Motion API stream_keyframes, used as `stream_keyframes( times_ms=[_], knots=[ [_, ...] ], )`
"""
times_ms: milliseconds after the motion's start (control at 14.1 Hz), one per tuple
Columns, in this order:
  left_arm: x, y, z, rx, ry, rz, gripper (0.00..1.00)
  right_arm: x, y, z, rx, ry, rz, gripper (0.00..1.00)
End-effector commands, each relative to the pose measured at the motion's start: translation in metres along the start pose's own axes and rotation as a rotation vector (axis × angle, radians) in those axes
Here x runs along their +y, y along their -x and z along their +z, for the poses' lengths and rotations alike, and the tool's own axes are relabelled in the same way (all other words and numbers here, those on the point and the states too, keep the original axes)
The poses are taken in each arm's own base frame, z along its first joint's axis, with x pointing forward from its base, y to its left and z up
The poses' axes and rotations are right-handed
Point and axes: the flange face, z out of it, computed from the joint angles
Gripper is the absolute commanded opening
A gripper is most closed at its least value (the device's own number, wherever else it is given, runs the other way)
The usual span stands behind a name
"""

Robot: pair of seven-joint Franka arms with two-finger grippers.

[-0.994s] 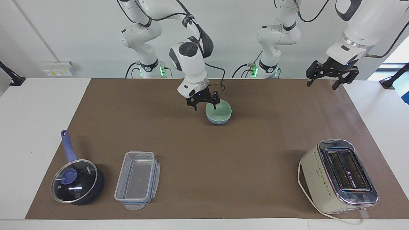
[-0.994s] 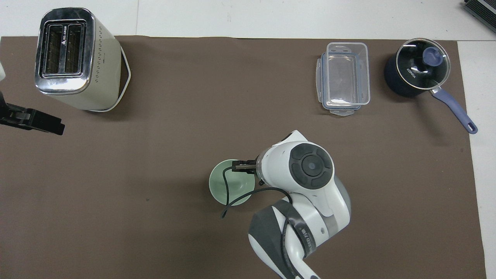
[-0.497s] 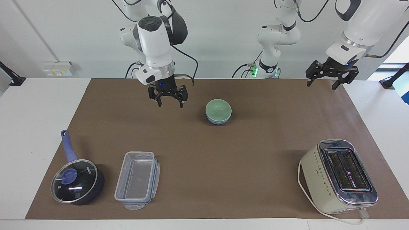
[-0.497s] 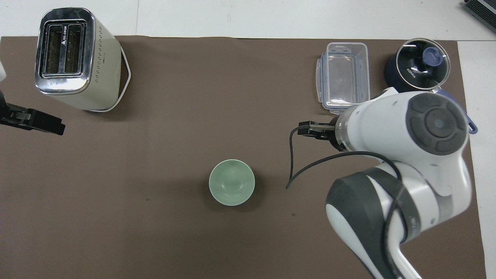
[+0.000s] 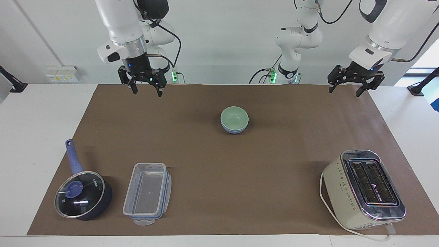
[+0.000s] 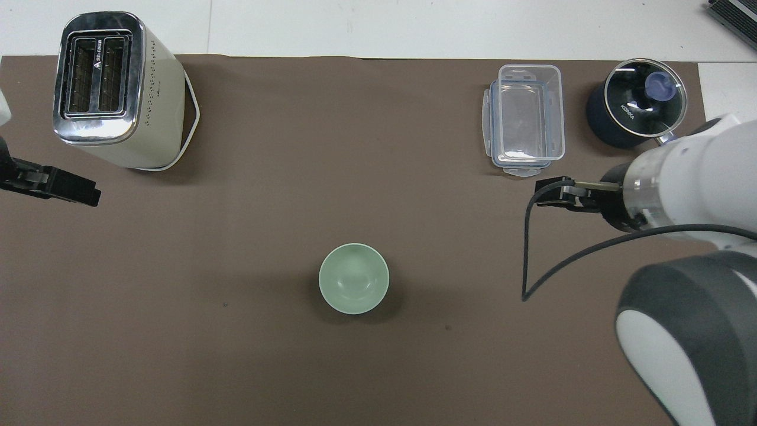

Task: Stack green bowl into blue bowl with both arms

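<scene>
So the green bowl (image 5: 234, 116) sits nested in the blue bowl (image 5: 234, 129), mid-surface. My right tool (image 5: 145, 85) and left tool (image 5: 354, 85) both hang up high, well apart from the bowls, fingers spread, holding nothing. I reckon I just park without bumping that stack.

We see the green bowl (image 5: 234, 117) sitting upright inside the blue bowl (image 5: 234, 130), nested so that only a band of the blue one's wall shows beneath the green rim in the facing view; from overhead the green bowl (image 6: 353, 278) covers it wholly; both are small, round, matte and plain, the green a pale mint, the blue a light periwinkle; the stack stands on the brown mat, about midway between the two arms' ends of the table; nothing touches it.
</scene>
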Motion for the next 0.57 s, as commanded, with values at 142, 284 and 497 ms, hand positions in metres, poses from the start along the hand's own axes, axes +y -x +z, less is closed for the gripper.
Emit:
stream_keyframes(
  times_ms=[142,284,497],
  knots=[
    [0.002,0.005,-0.002,0.007,-0.003,-0.005,1.00,0.068,-0.008,-0.021,-0.036,0.018,-0.009,1.00],
    [0.002,0.006,-0.003,0.009,-0.003,-0.005,1.00,0.083,-0.008,-0.045,-0.014,0.026,-0.001,1.00],
    [0.002,0.005,-0.002,0.007,-0.003,-0.005,1.00,0.086,-0.002,-0.041,-0.041,-0.001,-0.010,1.00]
  ],
)
